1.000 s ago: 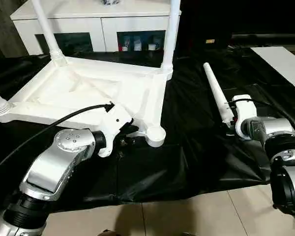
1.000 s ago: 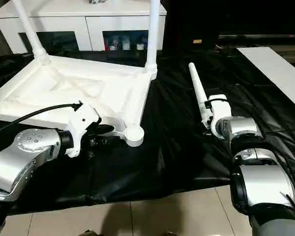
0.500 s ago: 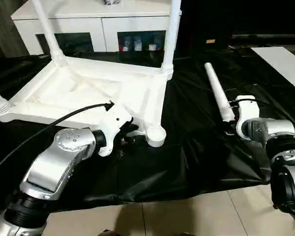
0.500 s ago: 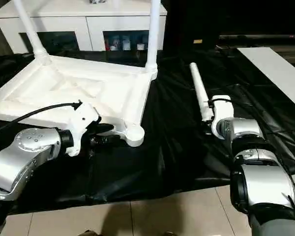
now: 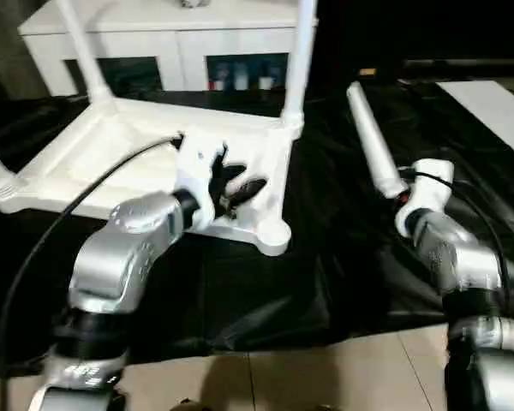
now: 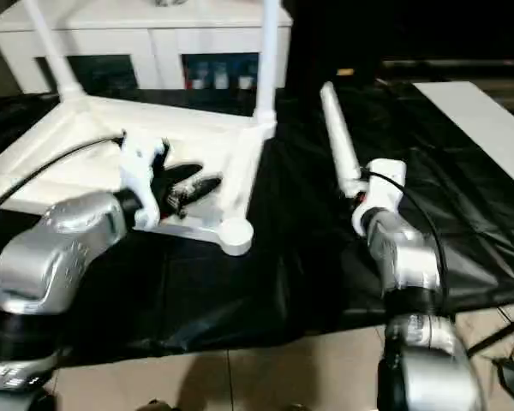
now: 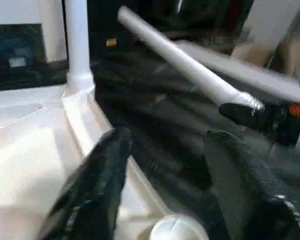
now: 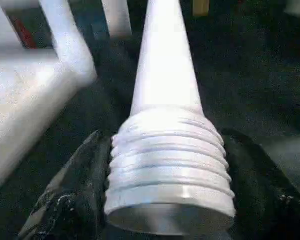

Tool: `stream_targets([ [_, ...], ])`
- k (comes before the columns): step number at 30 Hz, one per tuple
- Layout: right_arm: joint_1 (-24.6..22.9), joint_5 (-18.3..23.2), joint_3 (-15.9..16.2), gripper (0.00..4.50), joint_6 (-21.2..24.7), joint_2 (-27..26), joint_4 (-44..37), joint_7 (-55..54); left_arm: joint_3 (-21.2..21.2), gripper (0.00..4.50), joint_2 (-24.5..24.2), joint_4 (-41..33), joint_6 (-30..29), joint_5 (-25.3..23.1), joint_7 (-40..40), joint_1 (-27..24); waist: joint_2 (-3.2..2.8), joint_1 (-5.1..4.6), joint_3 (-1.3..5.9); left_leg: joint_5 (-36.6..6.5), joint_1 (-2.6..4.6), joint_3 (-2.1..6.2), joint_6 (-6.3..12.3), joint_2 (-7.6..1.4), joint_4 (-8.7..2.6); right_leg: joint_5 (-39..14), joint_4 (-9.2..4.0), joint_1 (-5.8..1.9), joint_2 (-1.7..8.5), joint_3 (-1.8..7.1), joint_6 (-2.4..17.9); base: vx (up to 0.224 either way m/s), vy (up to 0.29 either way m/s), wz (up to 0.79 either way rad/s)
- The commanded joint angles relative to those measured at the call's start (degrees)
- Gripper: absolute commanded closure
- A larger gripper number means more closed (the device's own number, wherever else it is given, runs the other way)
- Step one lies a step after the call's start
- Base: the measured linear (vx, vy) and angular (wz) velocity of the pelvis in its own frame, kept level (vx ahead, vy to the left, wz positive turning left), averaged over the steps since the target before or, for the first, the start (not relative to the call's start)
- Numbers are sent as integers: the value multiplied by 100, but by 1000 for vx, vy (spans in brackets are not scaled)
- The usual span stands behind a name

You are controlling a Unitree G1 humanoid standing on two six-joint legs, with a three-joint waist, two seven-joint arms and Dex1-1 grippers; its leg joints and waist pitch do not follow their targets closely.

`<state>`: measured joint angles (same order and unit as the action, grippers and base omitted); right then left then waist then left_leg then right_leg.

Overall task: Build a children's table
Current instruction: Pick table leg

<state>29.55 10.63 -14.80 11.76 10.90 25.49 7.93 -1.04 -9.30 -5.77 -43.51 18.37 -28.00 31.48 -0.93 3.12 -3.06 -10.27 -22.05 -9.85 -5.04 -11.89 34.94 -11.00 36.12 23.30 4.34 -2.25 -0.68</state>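
The right gripper [image 8: 165, 200], two black fingers on a silver forearm, is clamped on the threaded end of a long round tapered white plastic leg [image 5: 370, 145], one finger [image 8: 72, 195] on each side of the screw ridges. A second ago that leg lay low along the black plastic sheet [image 5: 325, 257]; now its thin end is raised and tilted toward the back of the room, so the leg is off the sheet and in the air, just beside the table's right edge.

The left gripper [image 5: 231, 190] has come up from below the near edge of the upturned white plastic table top [image 5: 111, 150] and hangs over its ribbed underside with its fingers spread and nothing between them. A second ago it sat low against the near rim, by the empty round corner socket [image 5: 274, 237].

The children's table lies upside down on the sheet in front of a white cabinet [image 5: 171, 38] with glass-fronted compartments. Two legs stand upright in the far corners, and the base of a third shows at the left edge. The near right socket looks like the last one unfilled.

To my eye the letting go on the left and the lift on the right mean the fourth leg is on its way to that socket. It would need to be stood up, threads down.
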Motion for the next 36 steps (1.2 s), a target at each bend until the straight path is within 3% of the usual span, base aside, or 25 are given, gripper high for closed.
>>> stream_targets([
  [1, -73, -14, -115, 174, -322, -53, -444, -234, -88, 156, 70, 64, -84, 147, 89, 159, -18, -7, 428, -948, 112, -40, 89, -18, -377, -444, -409, -283, 177, 144, 1279, 0, 0, 0],
  [8, -429, -132, 19, 175, -968, -341, -1350, -343, -59, 89, 224, 84, -54, 236, 135, 293, -4, -23, 409, -1070, 91, -27, 34, -4, -402, -623, -438, -280, 167, 147, 1033, 0, 0, 0],
  [13, -579, -355, 540, 175, -1396, -304, -1765, 3, -659, 49, 647, 133, -297, 892, 353, 555, -5, -46, 398, -1121, 78, -27, 24, 7, -397, -626, -454, -290, 173, 145, 1056, 0, 0, 0],
  [14, -565, -429, 862, 175, -1597, -253, -1831, 371, -999, 39, 824, 164, -451, 1310, 421, 706, 21, -63, 402, -1129, 59, -35, 45, 19, -384, -616, -433, -309, 173, 147, 1083, 0, 0, 0],
  [16, -539, -460, 1004, 175, -1646, -259, -1881, 517, -1149, 26, 858, 192, -547, 1503, 423, 786, 20, -81, 392, -1141, 49, -26, 124, 27, -388, -703, -450, -308, 167, 140, 1077, 0, 0, 0],
  [17, -538, -462, 1078, 175, -1673, -262, -1914, 613, -1188, 12, 863, 192, -604, 1579, 425, 810, 72, -92, 390, -1131, 46, -34, 164, 27, -387, -732, -467, -304, 163, 144, 1064, 0, 0, 0],
  [18, -539, -465, 1127, 175, -1696, -263, -1935, 675, -1209, 0, 867, 190, -640, 1627, 428, 823, 42, -89, 391, -1102, 50, -27, 211, 17, -386, -735, -458, -300, 171, 146, 1081, 0, 0, 0],
  [23, -534, -696, 1514, 175, -1980, -195, -1893, 925, -1617, 0, 1089, 220, -934, 2194, 675, 974, 51, -70, 398, -898, 51, -34, 271, 10, -368, -450, -433, -308, 160, 146, 1199, 0, 0, 0],
  [30, -532, -703, 1738, 175, -2123, -267, -1991, 1083, -1777, 0, 1102, 579, -898, 1966, 1301, 1133, 49, -42, 404, -827, 56, -25, 349, 3, -369, -328, -419, -319, 167, 148, 1160, 0, 0, 0],
  [36, -695, -830, 2043, 175, -2324, -263, -2059, 1269, -2210, 0, 1220, 877, -829, 2256, 1725, 1366, 37, -34, 401, -860, 56, -26, 326, 8, -364, -287, -423, -322, 173, 150, 1200, 0, 0, 0],
])
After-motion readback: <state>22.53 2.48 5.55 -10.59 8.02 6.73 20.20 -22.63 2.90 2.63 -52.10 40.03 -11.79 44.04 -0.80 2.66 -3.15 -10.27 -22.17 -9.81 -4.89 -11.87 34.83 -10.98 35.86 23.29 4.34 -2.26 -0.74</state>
